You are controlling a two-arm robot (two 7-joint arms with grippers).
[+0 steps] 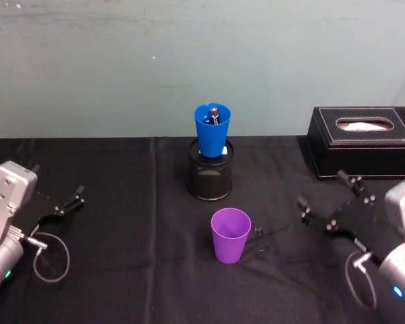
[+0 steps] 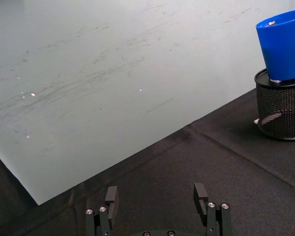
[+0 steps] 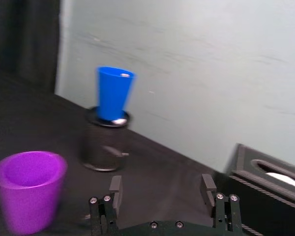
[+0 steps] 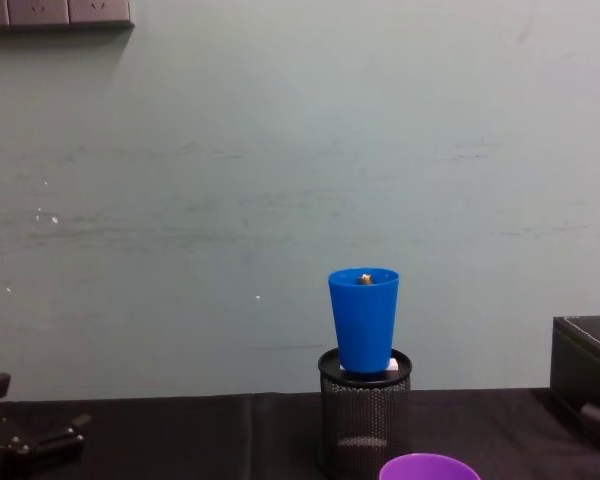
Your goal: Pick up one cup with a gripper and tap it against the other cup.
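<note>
While the purple cup (image 1: 230,234) stands upright at lower centre of the head view, the blue cup (image 1: 212,128) sits above it on top of a mesh holder (image 1: 210,172). The right gripper (image 1: 322,191), lower right, gapes wide and empty. The left gripper (image 2: 156,192), at that view's lower left, is likewise spread wide.

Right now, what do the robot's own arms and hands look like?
Both arms match. Each has a silver-grey boxy wrist housing carrying a black hand with two flat, straight fingers fixed by small silver screws. A thin black cable loops out beside each wrist. The left hand has a small green light on its wrist, and the right hand has a blue one.
</note>
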